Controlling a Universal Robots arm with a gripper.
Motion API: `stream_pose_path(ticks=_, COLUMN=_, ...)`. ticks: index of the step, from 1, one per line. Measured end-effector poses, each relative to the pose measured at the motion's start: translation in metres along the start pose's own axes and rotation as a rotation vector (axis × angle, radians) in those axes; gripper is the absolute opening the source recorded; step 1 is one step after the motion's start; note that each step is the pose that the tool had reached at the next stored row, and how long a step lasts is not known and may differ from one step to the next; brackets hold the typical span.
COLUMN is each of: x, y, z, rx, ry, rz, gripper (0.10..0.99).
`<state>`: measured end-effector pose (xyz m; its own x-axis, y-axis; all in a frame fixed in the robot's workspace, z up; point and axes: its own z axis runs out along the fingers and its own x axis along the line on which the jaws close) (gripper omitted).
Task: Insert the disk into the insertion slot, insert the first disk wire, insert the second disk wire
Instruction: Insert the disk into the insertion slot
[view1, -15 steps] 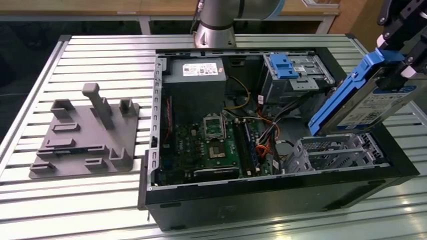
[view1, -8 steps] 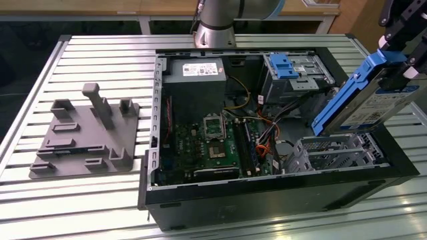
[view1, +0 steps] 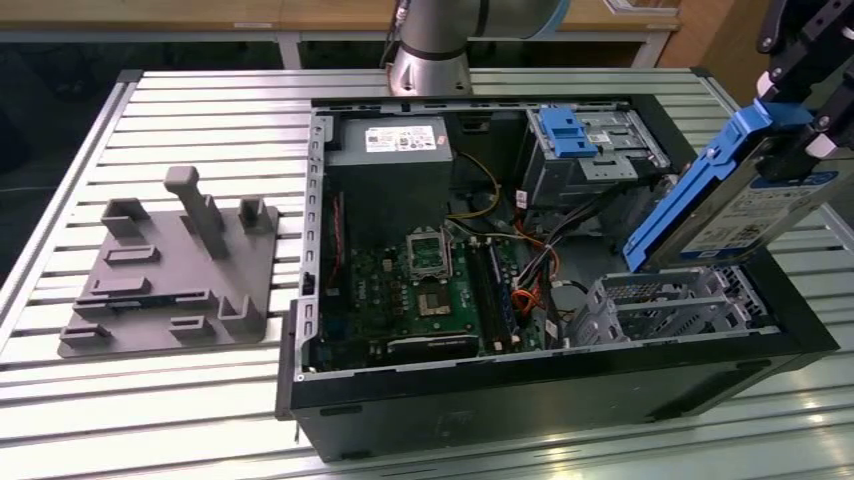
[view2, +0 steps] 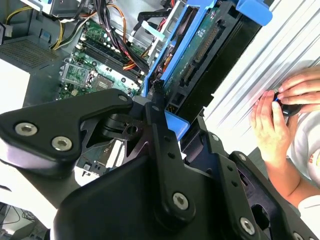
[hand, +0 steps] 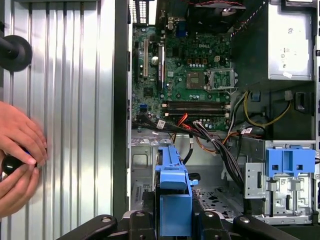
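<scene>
The disk (view1: 754, 205), a silver drive with a white label in a bright blue bracket, hangs tilted over the open computer case at the exterior view's right. My black gripper (view1: 798, 125) holds its upper end. The disk's lower end sits just above the insertion slot (view1: 667, 305), a small grey perforated cage in the case's near right corner. In the second wrist view the disk (view2: 200, 65) runs away from the gripper (view2: 161, 102) toward the case. In the first wrist view the blue bracket (hand: 172, 195) hangs over the grey cage (hand: 141, 162).
A taller grey bay with a blue latch (view1: 587, 145) stands behind the cage. Loose wires (view1: 534, 270) lie between it and the motherboard (view1: 414, 290). A grey fixture (view1: 174, 270) sits on the slatted table at the exterior view's left. A person's hands (hand: 17, 145) rest beside the case.
</scene>
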<state>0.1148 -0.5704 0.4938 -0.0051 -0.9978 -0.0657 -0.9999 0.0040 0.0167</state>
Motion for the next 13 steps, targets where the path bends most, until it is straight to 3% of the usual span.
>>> stream_pose_path(ticks=13, x=-0.0035, y=-0.005, z=0.0074, rx=0.0, ry=0.0001, rz=-0.001, gripper=0.365)
